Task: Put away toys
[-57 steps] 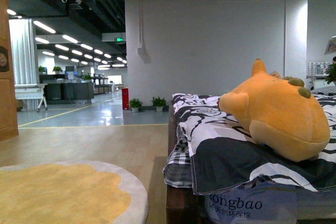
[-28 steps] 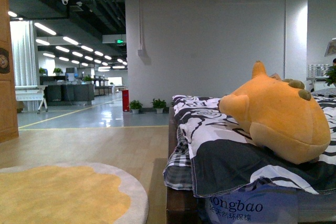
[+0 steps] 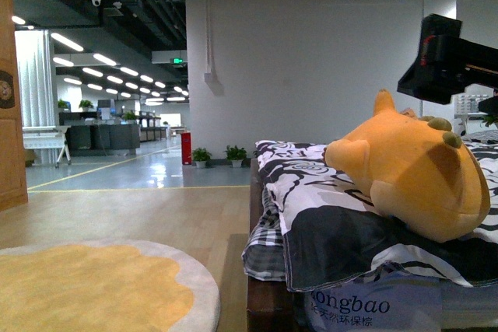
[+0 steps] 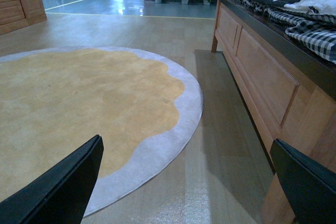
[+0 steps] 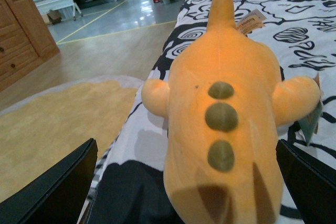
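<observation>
Front view: the right arm [image 3: 440, 56] has just come into frame, top right. It wasn't there half a second ago. It now hangs above the orange plush animal [image 3: 408, 176] with a clear gap between them. The plush hasn't moved. It lies on the black-and-white duvet [image 3: 311, 192] near the bed's [image 3: 264, 301] left edge. I read this as the start of the reach, with no pickup yet. I can't see the fingers from here, so I can't judge the opening in this view.

Left wrist view: the left tool [image 4: 186, 145] is spread wide and holds nothing. It's parked low over the floor, between the round yellow rug [image 4: 79, 103] and the wooden side of the bed. The plush isn't in this view at all, so I take the left arm to be out of play for now.

Right wrist view: this is the useful one. The right tool [image 5: 186, 145] is fully spread and empty, looking down the plush's back. The three olive spots [image 5: 221, 114] sit centred between the fingers [image 5: 58, 187]. No contact is visible. The body looks nearly as wide as the opening, so I expect a soft squeeze into the stuffing rather than a clean wrap. A paper tag [image 5: 252, 22] shows near the far end, which the front view catches only a bit of.
</observation>
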